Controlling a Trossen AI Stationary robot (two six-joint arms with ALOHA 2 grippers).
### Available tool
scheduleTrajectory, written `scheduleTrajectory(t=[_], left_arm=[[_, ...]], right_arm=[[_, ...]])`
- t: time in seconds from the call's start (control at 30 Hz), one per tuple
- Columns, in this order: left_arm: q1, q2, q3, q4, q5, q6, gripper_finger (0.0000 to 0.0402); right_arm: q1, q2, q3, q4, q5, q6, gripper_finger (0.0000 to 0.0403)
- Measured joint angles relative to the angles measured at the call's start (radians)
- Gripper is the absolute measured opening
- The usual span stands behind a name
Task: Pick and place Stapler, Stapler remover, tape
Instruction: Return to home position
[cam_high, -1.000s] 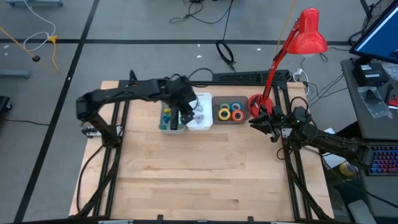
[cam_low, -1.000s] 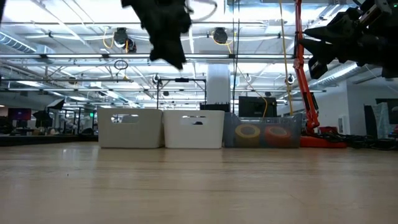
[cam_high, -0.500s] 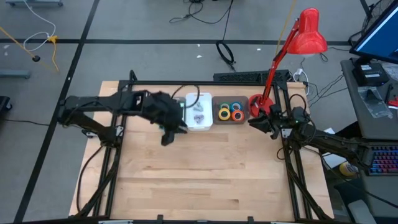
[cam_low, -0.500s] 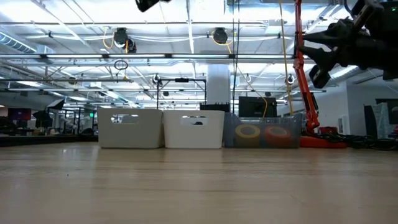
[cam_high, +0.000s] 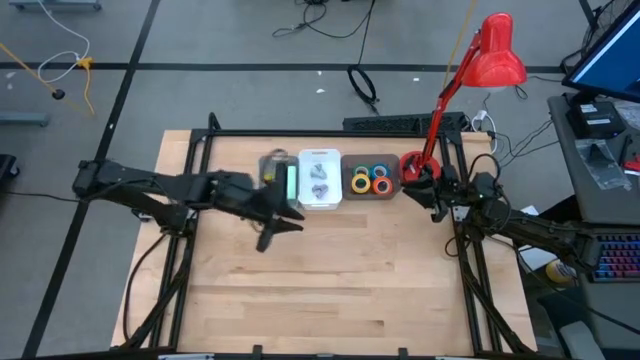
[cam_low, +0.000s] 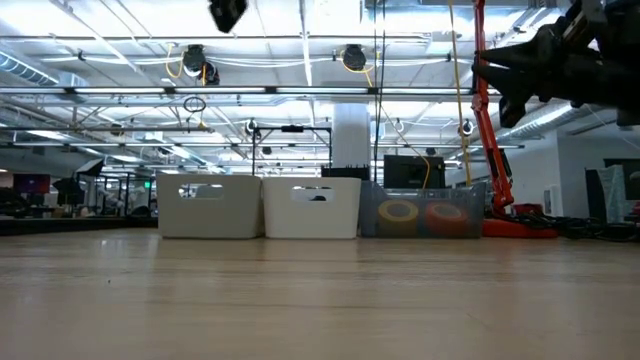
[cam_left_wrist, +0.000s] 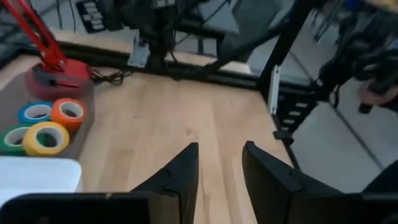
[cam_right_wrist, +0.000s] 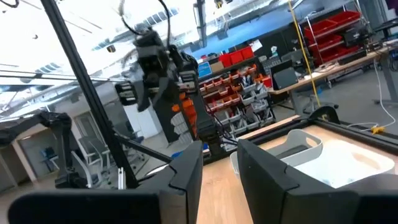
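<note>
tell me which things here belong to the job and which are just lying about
Job: tape rolls in the dark bin; staple removers in the middle white bin; green stapler in the left white bin; left claw and right claw, both open, empty.
Lying about: red lamp; floor cables.

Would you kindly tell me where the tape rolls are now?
In the high view, the tape rolls sit in the dark bin at the table's back, between the white bin and the red lamp base.

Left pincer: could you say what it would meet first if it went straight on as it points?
Probably the bare tabletop: the left pincer points mostly sideways and a little down over open wood, with the tape rolls aside.
</note>
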Motion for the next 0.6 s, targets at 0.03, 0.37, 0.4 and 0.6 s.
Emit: scheduleTrajectory(t=[0.03, 0.37, 0.4, 0.6], left_arm=[[-0.002, -0.04, -0.048, 0.036, -0.005, -0.001, 0.0122], [-0.004, -0.388, -0.432, 0.29, -0.082, -0.043, 0.0122], [-0.004, -0.419, -0.461, 0.281, -0.097, -0.045, 0.0122], [-0.001, -0.576, -0.578, 0.284, -0.126, -0.045, 0.0122]], right_arm=[[0.0, 0.0, 0.0, -0.002, -0.001, 0.0, 0.0093], [-0.001, -0.011, -0.001, -0.151, 0.075, -0.056, 0.0093], [-0.001, -0.009, -0.001, -0.157, 0.099, -0.064, 0.0093], [-0.002, -0.011, -0.001, -0.169, 0.16, -0.086, 0.0093]])
